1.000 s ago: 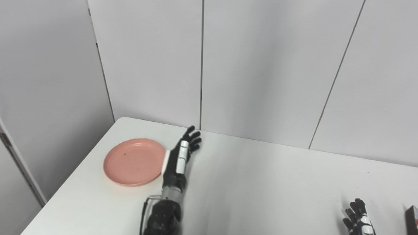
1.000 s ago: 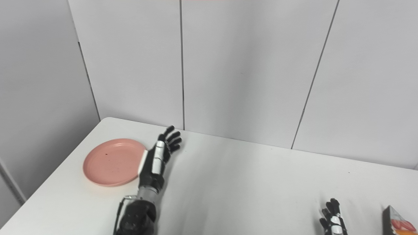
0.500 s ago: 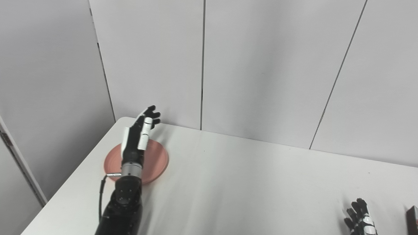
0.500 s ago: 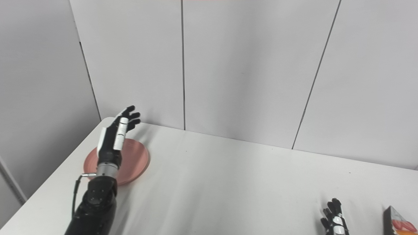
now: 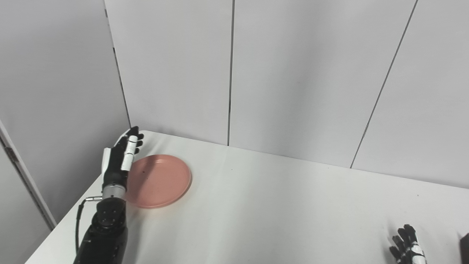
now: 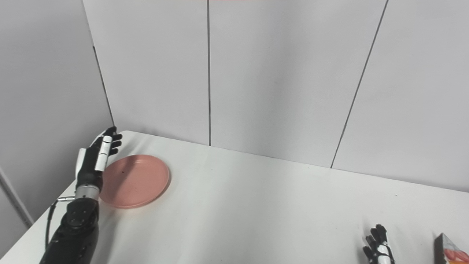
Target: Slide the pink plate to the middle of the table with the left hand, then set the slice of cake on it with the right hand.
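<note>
Having swung across from the round pink plate's (image 5: 158, 180) inner side, the left hand (image 5: 119, 160) now stands part shut, fingers partly curled, against its outer rim near the white bench's (image 5: 278, 212) corner, set to push it centreward.

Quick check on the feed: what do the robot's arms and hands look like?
Left hand: black with white plates, silver wrist ring, a thin black cable looping beside the glossy black forearm. Right hand: black fingers with white plates; its arm is out of frame.
</note>
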You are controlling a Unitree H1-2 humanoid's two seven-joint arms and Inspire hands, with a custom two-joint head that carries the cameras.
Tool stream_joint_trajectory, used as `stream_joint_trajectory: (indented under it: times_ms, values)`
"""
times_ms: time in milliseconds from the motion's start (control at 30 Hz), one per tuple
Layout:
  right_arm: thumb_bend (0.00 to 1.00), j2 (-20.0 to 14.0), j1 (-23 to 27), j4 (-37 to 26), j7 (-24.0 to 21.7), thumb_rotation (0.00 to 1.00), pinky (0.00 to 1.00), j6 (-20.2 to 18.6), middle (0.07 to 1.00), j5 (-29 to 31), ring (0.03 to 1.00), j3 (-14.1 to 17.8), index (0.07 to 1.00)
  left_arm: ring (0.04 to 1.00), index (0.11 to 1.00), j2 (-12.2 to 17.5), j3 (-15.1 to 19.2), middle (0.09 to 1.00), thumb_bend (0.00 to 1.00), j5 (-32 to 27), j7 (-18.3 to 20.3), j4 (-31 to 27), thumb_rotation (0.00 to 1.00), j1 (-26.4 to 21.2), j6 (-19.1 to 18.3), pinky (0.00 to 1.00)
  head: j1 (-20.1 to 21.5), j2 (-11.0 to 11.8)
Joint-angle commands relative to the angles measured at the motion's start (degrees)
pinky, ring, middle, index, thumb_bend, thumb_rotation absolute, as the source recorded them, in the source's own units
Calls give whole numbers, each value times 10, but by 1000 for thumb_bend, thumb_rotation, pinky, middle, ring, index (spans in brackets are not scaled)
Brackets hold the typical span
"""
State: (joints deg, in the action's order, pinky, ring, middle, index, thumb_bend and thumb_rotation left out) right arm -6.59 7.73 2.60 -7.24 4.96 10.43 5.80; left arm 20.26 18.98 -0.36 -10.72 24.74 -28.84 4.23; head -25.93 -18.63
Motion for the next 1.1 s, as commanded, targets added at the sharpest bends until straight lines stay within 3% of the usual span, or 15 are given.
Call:
stream_joint_trajectory:
  times_ms: [0, 233, 500, 633, 867, 1067]
  values:
    - [187, -4, 1, -20, 0, 1000, 1000, 15, 1000, 3, 1000, 3, 1000, 820, 825, 19, 2, 815, 768, -4, -1, -15, 1000, -7, 4, 834, 1, -1]
    - [181, -3, 1, -23, 1, 1000, 1000, 11, 1000, 3, 1000, 4, 1000, 857, 853, 29, 6, 848, 768, -11, 1, -12, 1000, -2, -32, 878, 1, -3]
    - [160, -3, 1, -26, 1, 1000, 1000, 6, 1000, 5, 1000, 4, 1000, 848, 840, 29, 9, 839, 736, -9, -8, 21, 1000, -5, -21, 850, 0, -4]
    - [163, -3, 1, -28, 2, 1000, 1000, 8, 1000, 2, 1000, 4, 1000, 858, 846, 26, 5, 842, 734, -24, 12, 44, 1000, -8, -7, 863, 1, -5]
    - [155, -2, 0, -29, 4, 1000, 1000, 7, 1000, 2, 1000, 4, 1000, 841, 830, 14, 0, 825, 787, -79, 60, 71, 1000, -23, -19, 923, 3, -8]
    - [158, -2, 0, -33, 7, 1000, 1000, 4, 1000, -3, 1000, 2, 1000, 823, 814, -14, 15, 815, 806, -177, 124, 85, 999, -39, -27, 813, 5, -10]
